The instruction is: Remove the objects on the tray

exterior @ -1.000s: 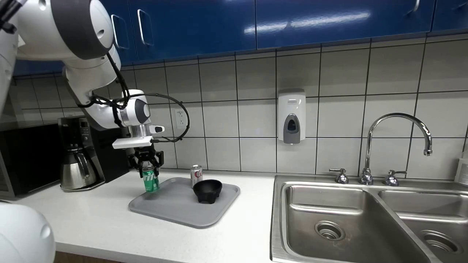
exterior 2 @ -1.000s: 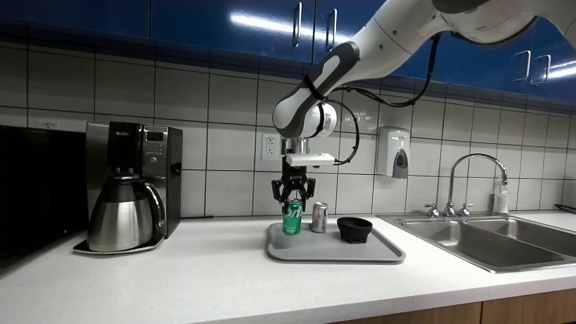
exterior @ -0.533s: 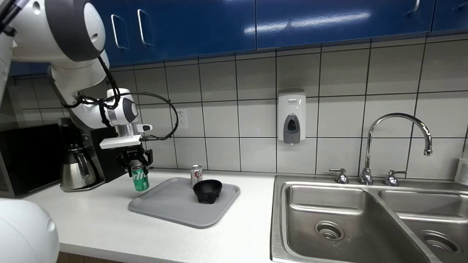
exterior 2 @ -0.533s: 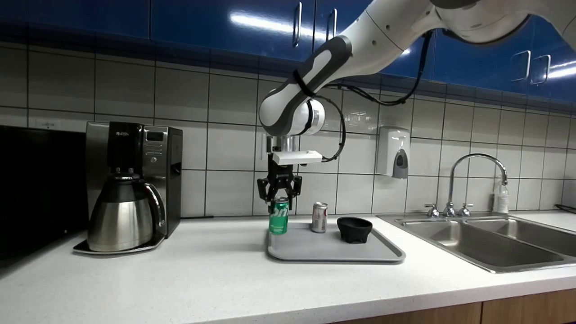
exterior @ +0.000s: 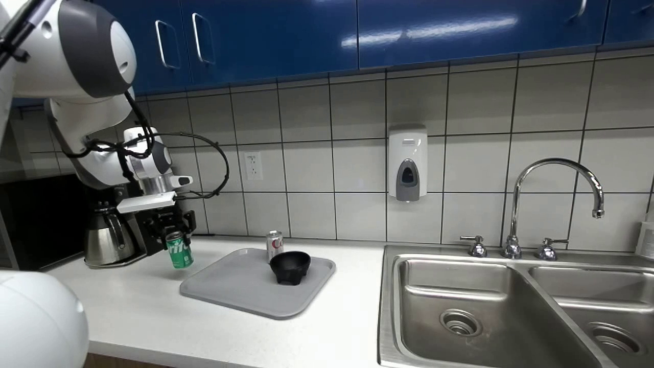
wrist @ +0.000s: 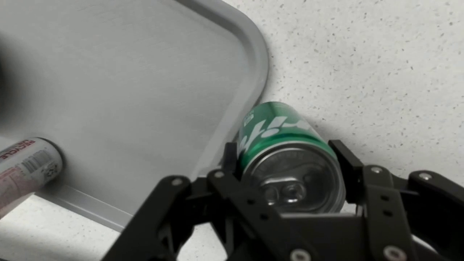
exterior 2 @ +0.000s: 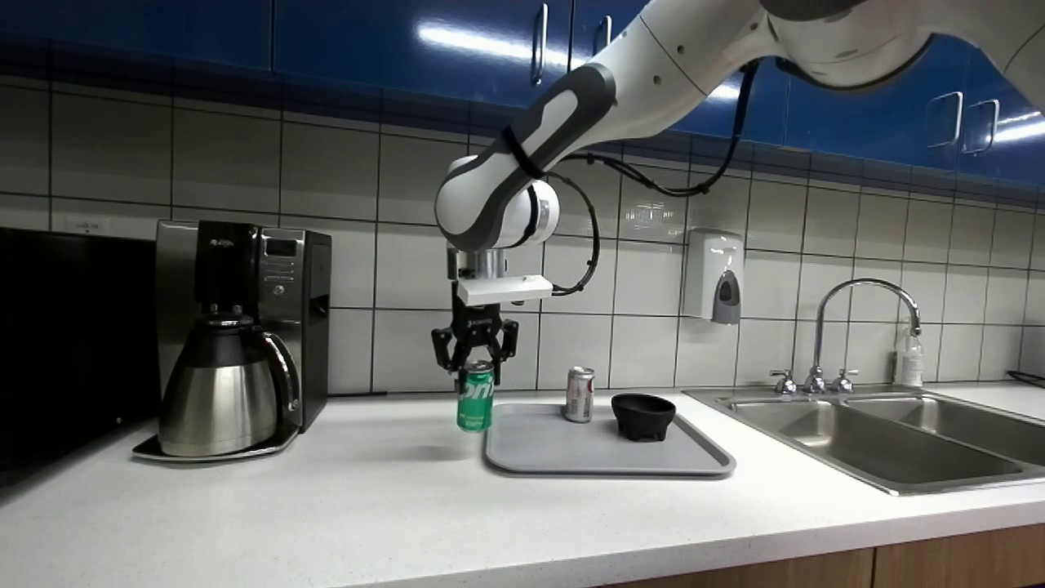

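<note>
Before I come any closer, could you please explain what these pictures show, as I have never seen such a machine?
Of course. The machine is a robot arm with a black gripper at its end, which works like a two-fingered hand. Two pictures are taken from outside the robot, from different places, looking across the counter. The close-up is taken from the robot's wrist, looking down past the gripper.

What it holds is a green can, pinched near its top. The can appears to hang just above the counter, beside the grey tray. A silver can and a black bowl stand on that tray. In both exterior views, a coffee maker is toward the left and a sink toward the right.
</note>
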